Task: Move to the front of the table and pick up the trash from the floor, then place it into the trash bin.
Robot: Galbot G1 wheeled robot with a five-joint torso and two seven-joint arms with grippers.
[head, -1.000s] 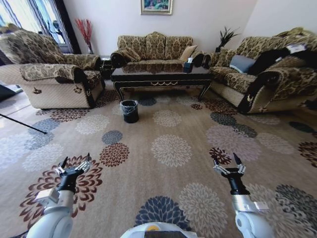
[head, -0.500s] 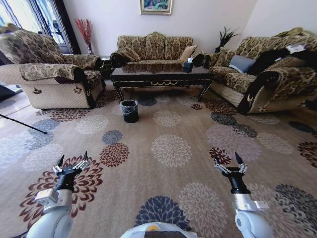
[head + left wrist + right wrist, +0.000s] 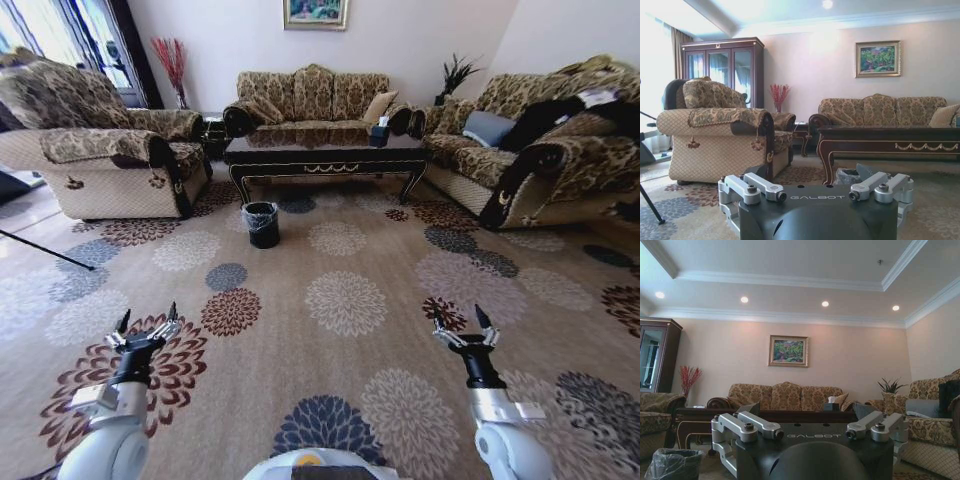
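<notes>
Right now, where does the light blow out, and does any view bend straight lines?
Left wrist view: the window at the side is washed out white, and a glow bleaches the wall above the table. Right wrist view: the ceiling spotlights flare softly. Head view: wide-angle bending curves the carpet and armchair towards the edges.

One table [image 3: 325, 152], one trash bin [image 3: 262, 224], two sofas [image 3: 312, 98], one armchair.

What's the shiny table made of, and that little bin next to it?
The table looks like dark brown wood with a glossy polish: its top reflects light, and gold scrollwork trims the apron. The trash bin seems black plastic, lined with a thin crinkly greyish bag folded over the rim.
</notes>
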